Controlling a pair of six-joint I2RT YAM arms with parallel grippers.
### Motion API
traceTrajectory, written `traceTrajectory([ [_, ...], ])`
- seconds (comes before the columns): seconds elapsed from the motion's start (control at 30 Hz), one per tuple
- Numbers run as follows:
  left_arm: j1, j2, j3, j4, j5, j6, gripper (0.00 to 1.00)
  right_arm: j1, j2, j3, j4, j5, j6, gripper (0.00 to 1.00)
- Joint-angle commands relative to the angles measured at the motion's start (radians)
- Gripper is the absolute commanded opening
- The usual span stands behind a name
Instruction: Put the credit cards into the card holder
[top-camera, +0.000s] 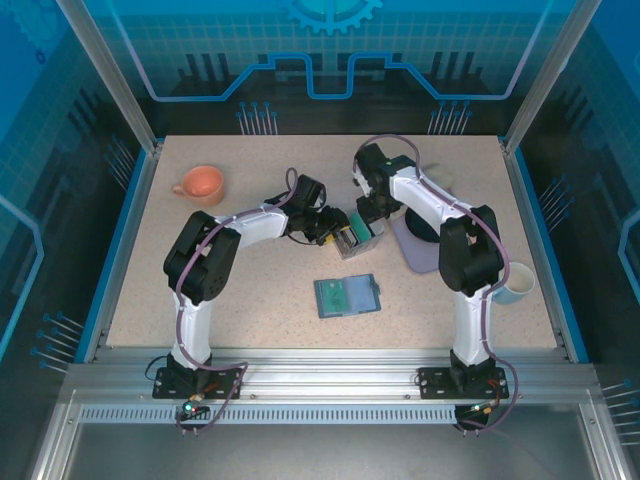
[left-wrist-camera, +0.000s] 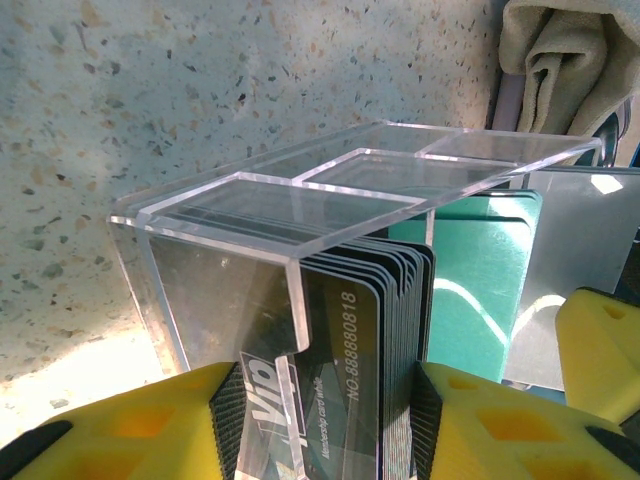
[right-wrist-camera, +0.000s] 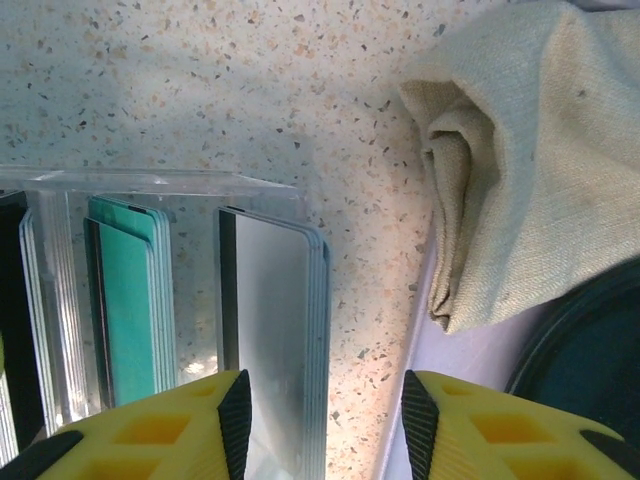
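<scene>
The clear plastic box (top-camera: 357, 236) stands mid-table between both grippers and holds the credit cards upright in compartments. My left gripper (left-wrist-camera: 325, 400) is part open around the box's end compartment, its pads on either side of the clear front wall (left-wrist-camera: 270, 330) and a stack of dark cards (left-wrist-camera: 370, 340). Teal cards (right-wrist-camera: 130, 300) fill the middle compartment. My right gripper (right-wrist-camera: 325, 410) is open over the other end; the grey cards (right-wrist-camera: 275, 330) stand between its fingers, beside the left pad and well apart from the right one. The card holder (top-camera: 347, 296), a teal-blue wallet, lies open and flat nearer the arm bases.
An orange cup (top-camera: 202, 183) sits at the back left, and a white mug (top-camera: 517, 282) at the right edge. A grey-lilac mat (top-camera: 420, 255) lies just right of the box, with a beige cloth (right-wrist-camera: 520, 150) and a dark plate (right-wrist-camera: 590, 350) on it.
</scene>
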Motion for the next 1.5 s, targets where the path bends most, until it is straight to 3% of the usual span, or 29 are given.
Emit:
traceTrajectory([
  [0.0, 0.007, 0.007, -0.039, -0.074, -0.016, -0.011, 0.48, 0.007, 0.036, 0.031, -0.037, -0.034, 0.000, 0.44],
  [0.13, 0.006, 0.005, -0.041, -0.072, -0.016, -0.012, 0.48, -0.003, 0.020, 0.028, -0.033, -0.104, 0.018, 0.36],
  [0.23, 0.006, 0.004, -0.041, -0.073, -0.018, -0.011, 0.48, -0.004, 0.018, 0.032, -0.035, -0.083, 0.018, 0.35],
  [0.37, 0.007, 0.004, -0.042, -0.069, -0.016, -0.012, 0.47, 0.005, 0.030, 0.035, -0.046, -0.015, -0.002, 0.42],
  [0.57, 0.008, 0.002, -0.043, -0.066, -0.015, -0.012, 0.47, 0.006, 0.055, 0.032, -0.048, 0.001, -0.003, 0.44],
  [1.03, 0.007, -0.002, -0.051, -0.066, -0.018, -0.011, 0.46, 0.015, -0.026, 0.019, -0.020, 0.087, -0.004, 0.43],
  [1.47, 0.008, -0.002, -0.051, -0.068, -0.013, -0.013, 0.46, 0.017, -0.027, 0.016, -0.029, 0.046, -0.009, 0.35],
])
